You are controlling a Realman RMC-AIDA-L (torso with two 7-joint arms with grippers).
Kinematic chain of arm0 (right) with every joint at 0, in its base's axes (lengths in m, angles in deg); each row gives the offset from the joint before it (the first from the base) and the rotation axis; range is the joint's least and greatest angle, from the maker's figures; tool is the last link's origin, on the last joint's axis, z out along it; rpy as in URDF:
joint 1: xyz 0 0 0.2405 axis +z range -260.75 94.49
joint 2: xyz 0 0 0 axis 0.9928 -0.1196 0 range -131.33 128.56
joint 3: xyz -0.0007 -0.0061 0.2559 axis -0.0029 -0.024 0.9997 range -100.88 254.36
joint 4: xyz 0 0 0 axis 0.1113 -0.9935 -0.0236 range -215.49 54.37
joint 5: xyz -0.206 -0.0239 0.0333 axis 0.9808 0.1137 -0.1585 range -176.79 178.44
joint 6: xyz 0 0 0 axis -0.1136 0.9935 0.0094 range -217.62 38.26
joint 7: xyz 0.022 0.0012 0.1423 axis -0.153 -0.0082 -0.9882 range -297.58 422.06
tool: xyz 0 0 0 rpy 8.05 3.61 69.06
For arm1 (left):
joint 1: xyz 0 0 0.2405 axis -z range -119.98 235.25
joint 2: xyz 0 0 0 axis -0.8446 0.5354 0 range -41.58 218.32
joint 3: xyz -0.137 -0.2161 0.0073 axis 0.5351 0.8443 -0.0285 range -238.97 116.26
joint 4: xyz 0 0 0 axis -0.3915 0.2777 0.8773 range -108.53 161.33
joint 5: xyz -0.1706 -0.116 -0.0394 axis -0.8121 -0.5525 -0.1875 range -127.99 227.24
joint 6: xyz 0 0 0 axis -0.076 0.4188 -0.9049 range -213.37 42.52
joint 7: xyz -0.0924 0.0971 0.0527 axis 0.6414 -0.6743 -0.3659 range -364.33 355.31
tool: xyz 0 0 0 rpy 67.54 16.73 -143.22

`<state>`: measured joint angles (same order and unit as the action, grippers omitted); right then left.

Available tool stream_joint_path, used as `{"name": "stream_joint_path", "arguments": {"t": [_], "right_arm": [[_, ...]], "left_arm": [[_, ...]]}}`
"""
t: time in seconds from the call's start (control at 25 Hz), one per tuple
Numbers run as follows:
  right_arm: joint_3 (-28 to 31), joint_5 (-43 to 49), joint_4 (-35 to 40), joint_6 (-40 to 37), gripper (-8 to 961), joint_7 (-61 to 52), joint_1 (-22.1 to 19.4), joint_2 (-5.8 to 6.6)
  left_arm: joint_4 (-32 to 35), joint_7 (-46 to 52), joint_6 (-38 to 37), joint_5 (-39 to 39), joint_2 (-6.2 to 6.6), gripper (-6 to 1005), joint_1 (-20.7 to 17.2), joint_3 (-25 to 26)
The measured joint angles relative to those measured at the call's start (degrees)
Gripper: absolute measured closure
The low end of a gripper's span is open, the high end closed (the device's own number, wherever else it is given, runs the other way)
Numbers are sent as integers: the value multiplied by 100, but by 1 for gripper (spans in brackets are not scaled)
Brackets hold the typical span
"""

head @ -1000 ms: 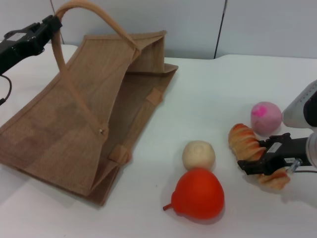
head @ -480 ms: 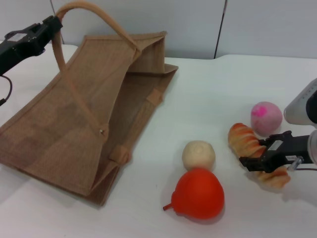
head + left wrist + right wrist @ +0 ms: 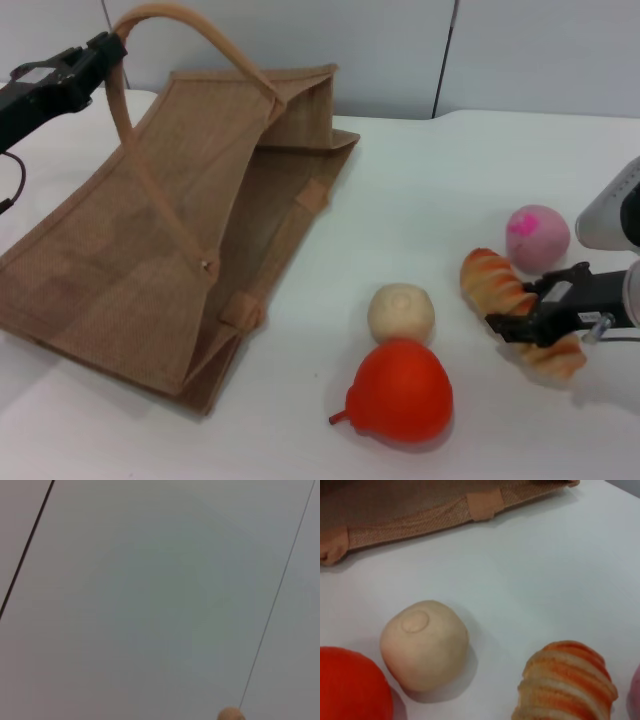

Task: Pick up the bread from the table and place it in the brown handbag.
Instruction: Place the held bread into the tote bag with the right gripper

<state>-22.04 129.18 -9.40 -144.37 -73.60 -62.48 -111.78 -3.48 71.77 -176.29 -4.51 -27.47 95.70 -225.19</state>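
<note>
The bread (image 3: 492,280), a ridged orange-and-cream loaf, lies on the white table (image 3: 430,180) at the right; it also shows in the right wrist view (image 3: 567,685). My right gripper (image 3: 535,310) is low over the loaf's middle, with one finger on each side of it and the jaws still apart. The brown handbag (image 3: 150,240) lies at the left with its mouth facing the food. My left gripper (image 3: 105,50) is shut on the upper handle (image 3: 190,25) and holds that side of the bag up.
A round cream bun (image 3: 400,312) and a red pear-shaped fruit (image 3: 400,392) lie between the bread and the bag. A pink ball (image 3: 537,236) sits just behind the bread. The wall stands behind the table's far edge.
My right gripper has risen slightly and its fingers have drawn a little closer around the bread. The bread, the bag and the left arm have not moved.
</note>
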Motion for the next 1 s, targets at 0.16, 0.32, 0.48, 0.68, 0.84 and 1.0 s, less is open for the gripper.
{"name": "stream_joint_path", "arguments": {"t": [0.16,0.32,0.48,0.68,0.84,1.0], "right_arm": [[6,-48,285,-6,363,100,-31,3],[7,-50,647,-65,387,130,-79,12],[-60,-63,1036,-104,428,249,-115,21],[-350,-150,1101,-32,496,564,124,-66],[-562,-134,743,68,521,658,514,-198],[-868,-130,405,188,528,663,861,-240]], "left_arm": [[0,0,0,1,-2,885,0,-6],[0,0,-37,30,-7,885,33,-9],[8,17,-83,92,-17,885,144,-9],[14,48,-345,161,-31,884,349,-9],[42,76,-598,167,-34,884,477,-8],[85,84,-863,166,-32,884,554,-8]]}}
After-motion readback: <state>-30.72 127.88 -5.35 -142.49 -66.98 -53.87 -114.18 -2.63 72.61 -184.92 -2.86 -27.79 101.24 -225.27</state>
